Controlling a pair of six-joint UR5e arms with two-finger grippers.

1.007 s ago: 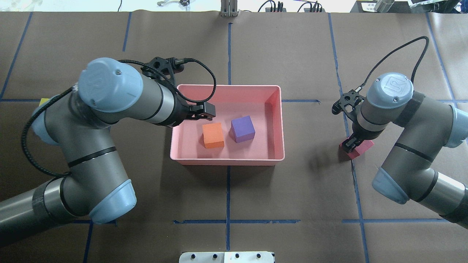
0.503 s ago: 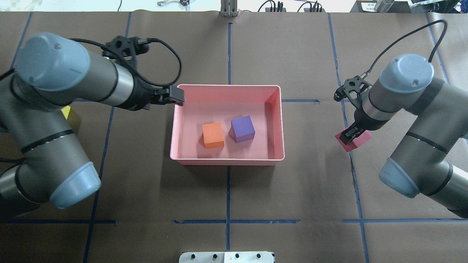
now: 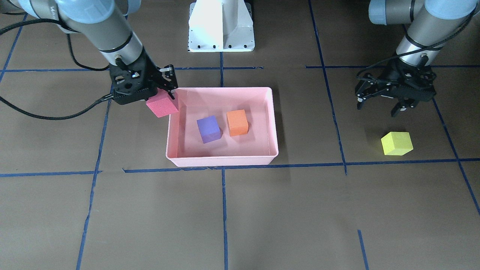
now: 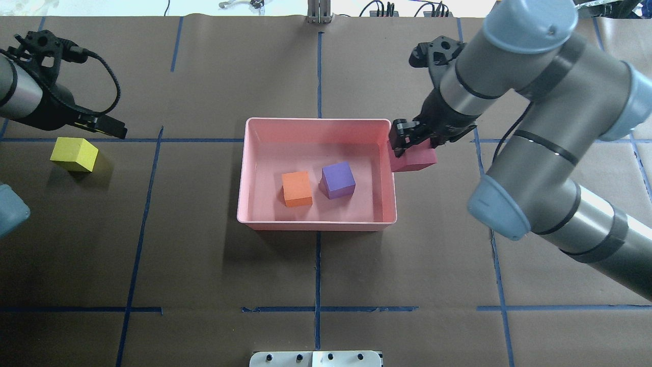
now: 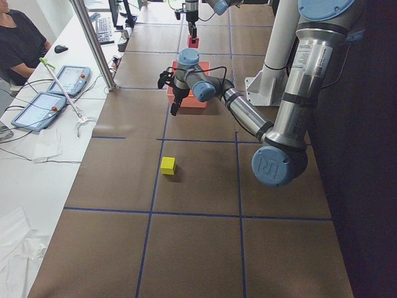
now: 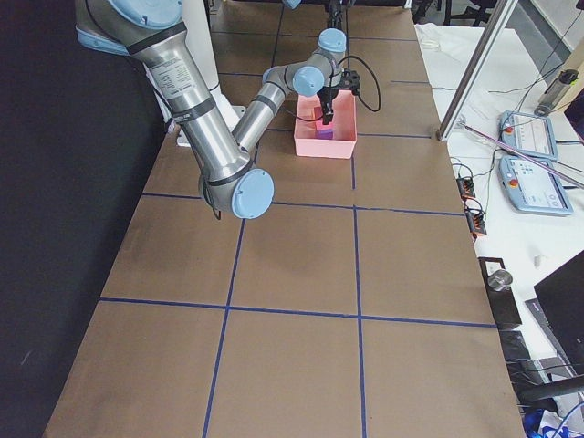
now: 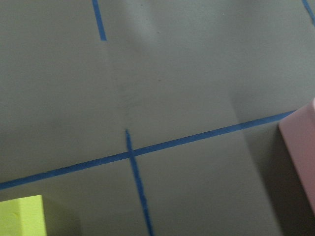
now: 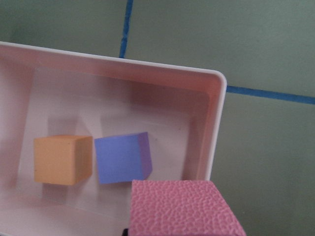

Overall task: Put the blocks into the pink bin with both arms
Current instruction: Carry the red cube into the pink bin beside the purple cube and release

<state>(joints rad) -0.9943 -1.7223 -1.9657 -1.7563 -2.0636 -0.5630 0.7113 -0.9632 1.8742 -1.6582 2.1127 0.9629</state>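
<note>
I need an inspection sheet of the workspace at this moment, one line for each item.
Surface: brown paper table with blue tape grid.
Job's things: orange block and purple block inside pink bin, apart; red block held at the bin's edge, not yet in; yellow-green block on the table, outside.
Clutter: nothing seen.
Grippers: right gripper shut on red block; left gripper open, empty, near the yellow-green block.
Cables: black cable looped at each wrist.
Surroundings: white pedestal; seated person and teach pendants at a side bench.
</note>
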